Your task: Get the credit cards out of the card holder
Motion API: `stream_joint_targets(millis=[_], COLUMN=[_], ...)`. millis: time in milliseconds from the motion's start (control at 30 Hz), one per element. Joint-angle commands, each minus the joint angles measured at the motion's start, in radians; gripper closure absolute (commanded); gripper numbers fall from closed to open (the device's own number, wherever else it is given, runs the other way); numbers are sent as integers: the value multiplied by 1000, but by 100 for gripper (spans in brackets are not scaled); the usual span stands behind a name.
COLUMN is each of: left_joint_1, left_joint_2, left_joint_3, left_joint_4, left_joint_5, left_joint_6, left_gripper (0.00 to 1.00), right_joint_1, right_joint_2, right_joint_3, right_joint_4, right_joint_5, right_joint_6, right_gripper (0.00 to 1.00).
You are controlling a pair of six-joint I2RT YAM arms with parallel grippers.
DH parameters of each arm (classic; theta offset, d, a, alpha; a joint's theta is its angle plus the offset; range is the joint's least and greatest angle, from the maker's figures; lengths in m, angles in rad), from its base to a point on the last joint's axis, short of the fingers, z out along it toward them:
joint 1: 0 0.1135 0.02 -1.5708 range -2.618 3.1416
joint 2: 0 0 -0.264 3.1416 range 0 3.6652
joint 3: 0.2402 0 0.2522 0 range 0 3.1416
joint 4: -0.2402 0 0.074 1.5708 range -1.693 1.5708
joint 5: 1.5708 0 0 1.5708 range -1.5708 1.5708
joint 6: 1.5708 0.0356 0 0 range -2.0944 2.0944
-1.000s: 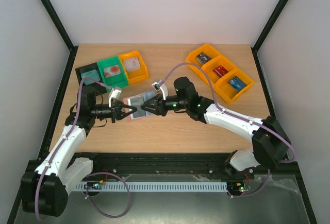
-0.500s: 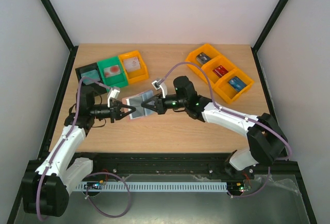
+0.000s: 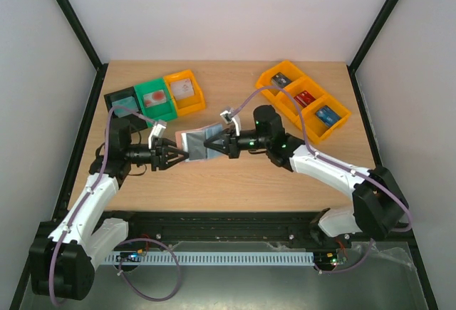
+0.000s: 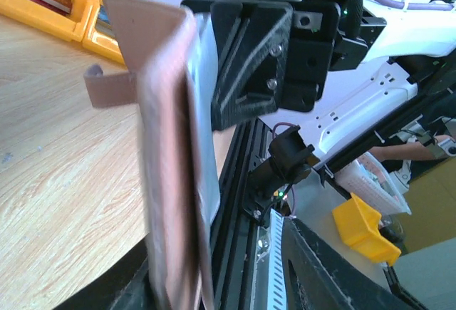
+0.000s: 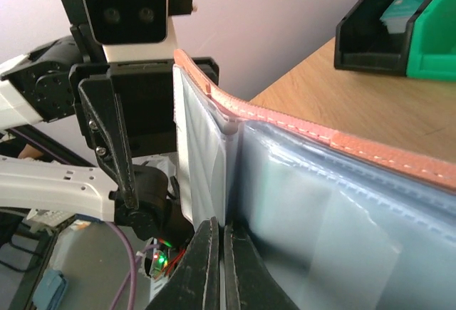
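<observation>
Light wooden table, seen from above. Rear left: three small plastic bins in a row, touching, L to R a black bin, a green bin and an orange bin. Rear right: a strip of three joined orange bins, set diagonally toward the right edge.

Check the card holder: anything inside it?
Inside the card holder only pale clear sleeves show, with the right fingers pinched shut on its fold. What the sleeves hold is hidden.
</observation>
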Motion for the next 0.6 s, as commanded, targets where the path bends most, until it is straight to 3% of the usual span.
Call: stream_joint_targets(millis=[0,400,567], left_joint_1=[9,15,18], left_joint_2=[-9,5,0], left_joint_3=[31,17,18], left_joint_4=[20,51,57], left_joint_5=[51,21,48], left_joint_6=[19,-16,-22], left_gripper=[58,69,69], right_joint_1=[-23,-24,-24], right_joint_2=[-57,-67,-79], right_joint_3=[-15,-16,-9], right_joint_4=[56,60,9], right_joint_5=[-51,-114,-119], right_joint_6=[-22,-22,-70], right_gripper=[98,98,98])
